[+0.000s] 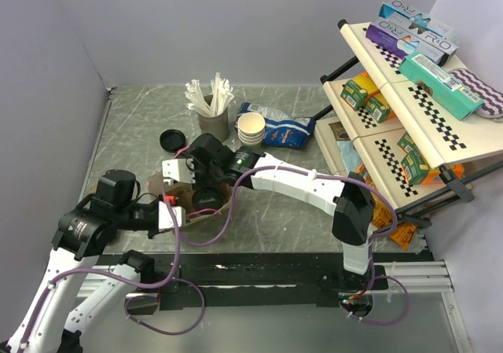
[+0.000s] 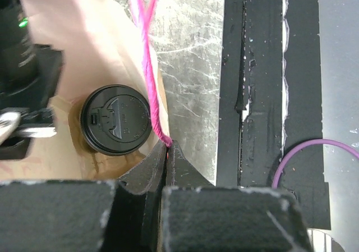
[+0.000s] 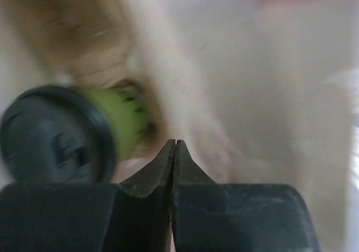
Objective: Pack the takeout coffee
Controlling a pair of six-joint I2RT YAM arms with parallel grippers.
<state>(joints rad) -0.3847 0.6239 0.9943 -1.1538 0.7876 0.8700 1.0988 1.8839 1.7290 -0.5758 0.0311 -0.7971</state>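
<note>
Black-lidded green takeout coffee (image 2: 116, 119), inside paper bag (image 2: 95, 44)

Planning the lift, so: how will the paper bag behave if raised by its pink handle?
Likely floppy: the paper bag has thin, folded walls that bend around the takeout coffee. The thin pink handle would probably let it swing. The cup's weight inside may make the bag tilt.
</note>
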